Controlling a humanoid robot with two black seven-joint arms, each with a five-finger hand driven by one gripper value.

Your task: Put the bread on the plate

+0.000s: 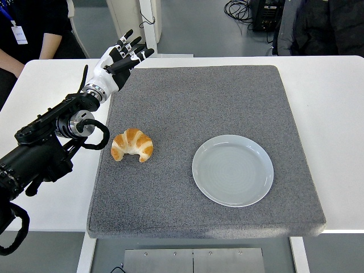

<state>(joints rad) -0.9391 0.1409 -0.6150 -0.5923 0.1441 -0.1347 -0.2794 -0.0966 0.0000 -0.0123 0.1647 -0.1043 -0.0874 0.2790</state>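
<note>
While bread (132, 145) sits unobstructed, left robot hand (120, 60) hovers, fingers spread, grasping nothing.

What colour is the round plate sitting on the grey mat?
The round plate is pale blue-grey and empty, seen best in the head view.

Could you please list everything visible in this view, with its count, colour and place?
croissant: one, golden brown, on the mat's left part, near the left arm
plate: one, pale grey-blue, empty, on the mat right of the croissant
mat: one, grey, covering the table's middle
table: one, white, under the mat
cables: black, on the floor at the top
person: one, dark clothing, top left corner
left hand: one, white and black, fingers spread, raised over the mat's far left corner
</note>
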